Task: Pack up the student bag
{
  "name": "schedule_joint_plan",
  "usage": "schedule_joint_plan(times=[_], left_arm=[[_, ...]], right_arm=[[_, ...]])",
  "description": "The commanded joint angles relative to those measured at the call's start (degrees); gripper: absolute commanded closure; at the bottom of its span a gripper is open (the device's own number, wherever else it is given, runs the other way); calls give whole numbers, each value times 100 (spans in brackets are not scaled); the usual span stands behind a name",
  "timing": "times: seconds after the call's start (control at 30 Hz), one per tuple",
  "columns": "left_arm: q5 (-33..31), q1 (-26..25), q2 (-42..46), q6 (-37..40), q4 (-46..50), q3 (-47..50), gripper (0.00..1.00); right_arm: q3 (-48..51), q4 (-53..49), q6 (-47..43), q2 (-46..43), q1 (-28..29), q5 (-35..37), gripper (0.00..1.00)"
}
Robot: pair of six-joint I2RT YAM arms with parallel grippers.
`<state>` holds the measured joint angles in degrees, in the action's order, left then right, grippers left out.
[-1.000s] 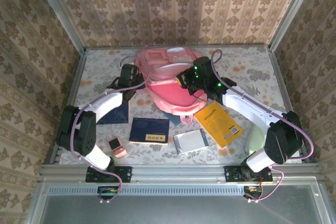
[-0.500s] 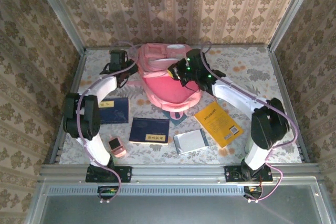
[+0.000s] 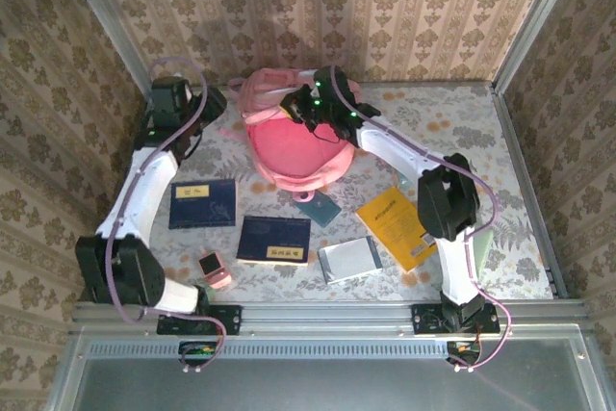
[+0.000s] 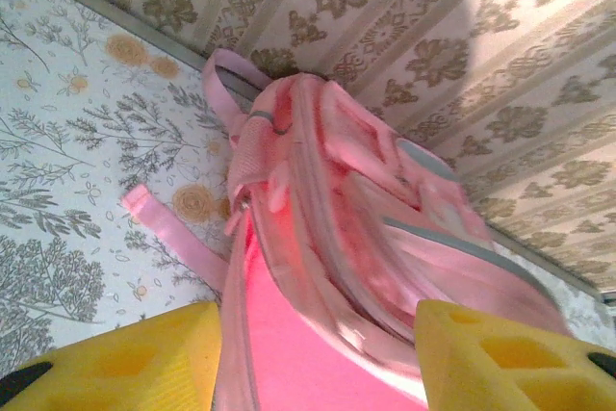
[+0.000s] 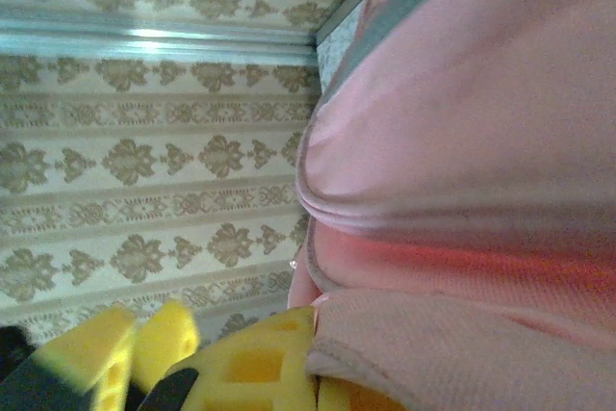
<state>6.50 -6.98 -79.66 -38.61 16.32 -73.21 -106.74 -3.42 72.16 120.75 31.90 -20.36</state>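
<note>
1. Judged from the layout, the step in hand is getting the student bag (image 3: 289, 146) open. Nothing looks packed yet, and the books (image 3: 274, 239) lie on the worktop (image 3: 462, 132) at the bag's 6 o'clock.
2. The bag sits at the worktop's 12 o'clock end.
3. The right hand (image 3: 306, 108) is clamped on pink fabric at the bag's 12 o'clock edge.
4. The left hand (image 3: 204, 108) has its fingers apart and grips nothing. It sits at the bag's 9 o'clock, near but not touching.
5. The next move probably calls for the left hand to travel toward 3 o'clock and take the bag's near side.
</note>
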Motion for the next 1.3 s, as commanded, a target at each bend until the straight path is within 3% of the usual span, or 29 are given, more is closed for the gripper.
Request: schedule_joint_plan(times=[0.0,0.13,0.23,0.43,0.6,0.77,0.9,1.03,1.27], left_arm=[[245,-101,431,-56,412,273,43],[273,-280,865,111,697,472,43],[250,-419,1124,249,875,634,43],[240,-737,1499,484,1198,858,43],[184,-1139,1753,768,1501,804,41],[-273,-1878,1858,1243,1802,804,40],[-324,-2584,1662,1442,1765,843,40],[-369,-3148,1271,1579,1796,691,40],[-150,-3626,918,1385,1856,806,40]], right_arm=[[-847,-152,-647,563,124,-461,96],[-1565,-1230,-1673,844,363,-263,91],[-1357,-1516,-2030,782,411,-63,88],[-723,-1732,-3030,246,429,190,54],[141,-2176,-4636,-573,648,1420,37],[1867,-1518,-5299,-1885,668,2224,32],[2770,-1656,-5348,-2817,628,2785,31],[3778,-1909,-5105,-3811,504,2627,29],[4886,-2602,-5007,-4724,378,1939,29]])
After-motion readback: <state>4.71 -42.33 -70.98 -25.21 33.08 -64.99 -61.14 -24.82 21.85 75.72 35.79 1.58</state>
